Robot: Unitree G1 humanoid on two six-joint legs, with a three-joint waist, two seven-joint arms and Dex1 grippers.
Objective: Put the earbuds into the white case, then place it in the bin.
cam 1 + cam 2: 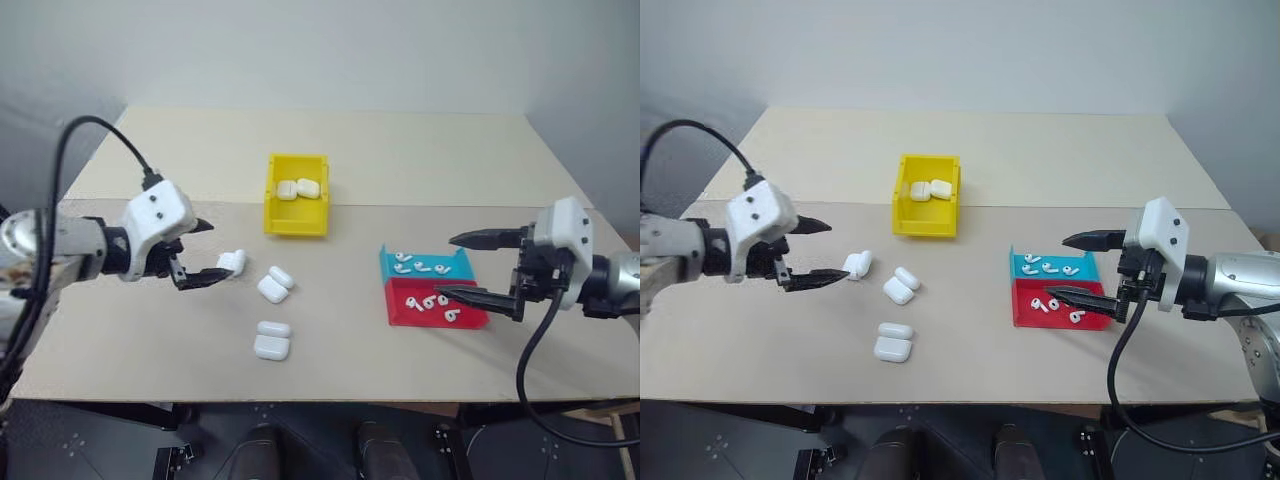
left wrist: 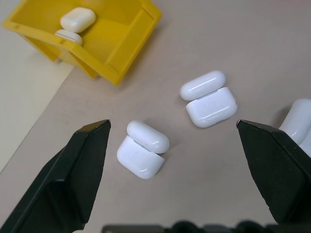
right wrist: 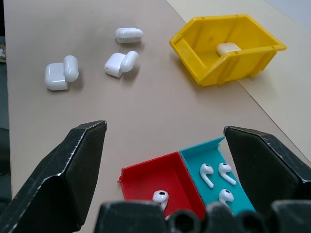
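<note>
Both grippers are hanging wide open and empty: left gripper [image 1: 205, 252] facing the open white cases [image 1: 273, 284], right gripper [image 1: 470, 265] over the earbuds [image 1: 432, 303], ready for picking.

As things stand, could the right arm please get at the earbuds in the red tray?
Probably yes: the right gripper hangs open just above the red tray, whose earbuds lie uncovered in the open-topped compartment, with nothing between fingers and tray.
</note>
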